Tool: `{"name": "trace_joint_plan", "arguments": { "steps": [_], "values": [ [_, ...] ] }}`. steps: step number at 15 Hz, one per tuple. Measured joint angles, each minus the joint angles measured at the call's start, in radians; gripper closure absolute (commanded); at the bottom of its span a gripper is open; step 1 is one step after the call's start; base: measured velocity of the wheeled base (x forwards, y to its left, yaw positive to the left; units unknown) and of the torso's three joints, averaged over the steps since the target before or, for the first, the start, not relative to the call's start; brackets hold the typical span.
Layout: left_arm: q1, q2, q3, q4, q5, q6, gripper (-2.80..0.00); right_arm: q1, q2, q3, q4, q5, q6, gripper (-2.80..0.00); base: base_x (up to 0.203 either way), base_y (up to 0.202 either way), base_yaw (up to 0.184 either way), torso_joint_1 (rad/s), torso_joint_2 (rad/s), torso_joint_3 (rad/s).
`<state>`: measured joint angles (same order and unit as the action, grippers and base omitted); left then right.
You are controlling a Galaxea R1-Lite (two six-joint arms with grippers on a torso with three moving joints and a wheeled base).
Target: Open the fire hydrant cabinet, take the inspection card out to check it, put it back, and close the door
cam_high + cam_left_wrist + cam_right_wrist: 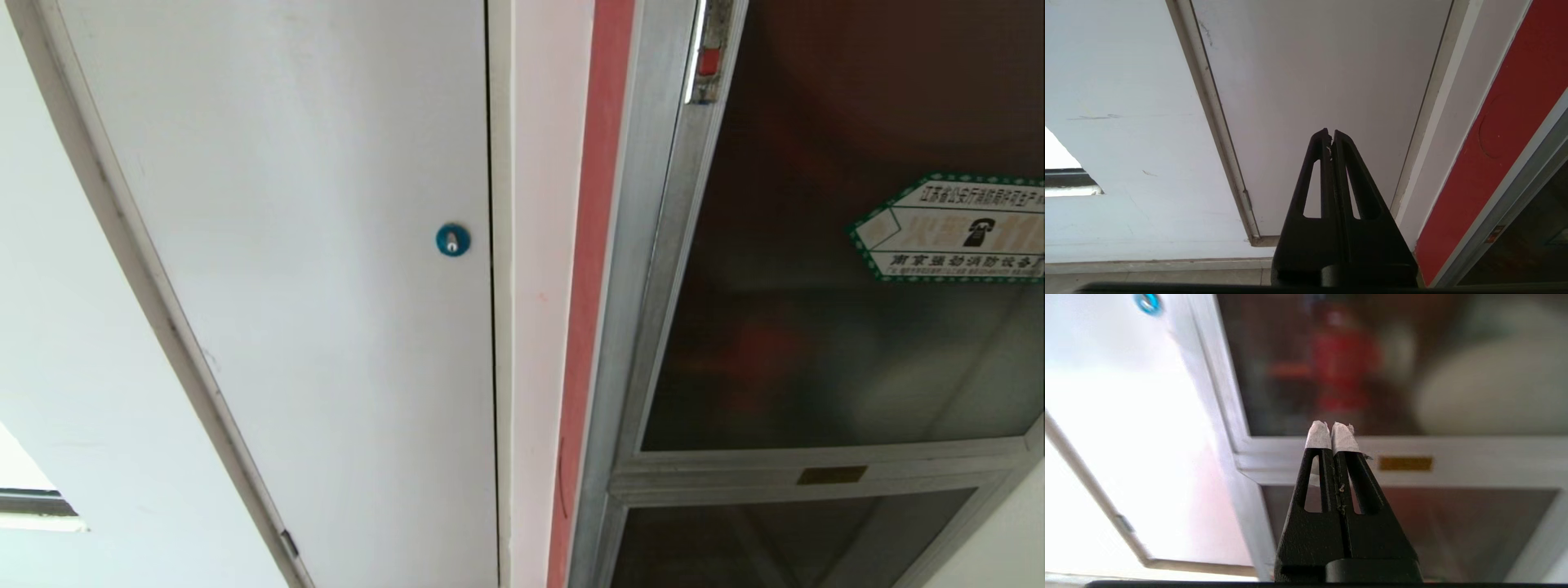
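The fire hydrant cabinet (645,269), framed in silver aluminium, fills the right of the head view. Its door (816,351) of dark tinted glass is closed, with a green-bordered white sticker (955,229) and a small red latch (709,61) near the top of the frame. Neither arm shows in the head view. My right gripper (1332,428), shut and empty, its tips wrapped in white tape, points at the door (1412,375) near its lower rail; a red valve (1341,363) shows blurred behind the glass. My left gripper (1330,134) is shut and empty, facing the white door. The inspection card is hidden.
A plain white door (326,286) with a blue round lock (452,239) stands left of the cabinet, past a red strip (592,286). Below the cabinet's door is a smaller glass door (775,539), with a brass plate (831,474) on the rail between them.
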<state>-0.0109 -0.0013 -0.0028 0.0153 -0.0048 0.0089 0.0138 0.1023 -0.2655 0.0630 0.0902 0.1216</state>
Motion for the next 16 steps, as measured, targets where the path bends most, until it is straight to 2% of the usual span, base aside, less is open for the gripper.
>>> {"name": "trace_joint_plan", "arguments": {
  "steps": [2,5,10,14,16],
  "values": [
    [0.0,0.0,0.0,0.0,0.0,0.0,0.0,0.0,0.078,-0.103,0.001,0.072,0.064,0.0,0.0,0.0,0.0,0.0,0.0,0.0],
    [0.0,0.0,0.0,0.0,0.0,0.001,0.0,0.001,0.219,-0.261,0.011,0.223,0.178,0.0,0.0,0.0,0.0,0.0,0.0,0.0],
    [0.0,0.0,0.0,0.0,0.0,0.0,0.0,0.001,0.454,-0.464,0.02,0.429,0.234,0.0,0.0,0.0,0.0,0.0,0.0,0.0],
    [0.0,0.0,0.0,0.0,0.0,0.0,0.0,0.005,0.645,-0.625,0.033,0.49,0.243,0.0,0.0,0.0,0.0,0.0,0.0,0.0],
    [0.0,0.0,0.0,0.0,0.0,0.0,0.0,0.042,0.724,-0.693,0.057,0.497,0.252,0.0,0.0,0.0,0.0,0.0,0.0,0.0]
  ]
}}
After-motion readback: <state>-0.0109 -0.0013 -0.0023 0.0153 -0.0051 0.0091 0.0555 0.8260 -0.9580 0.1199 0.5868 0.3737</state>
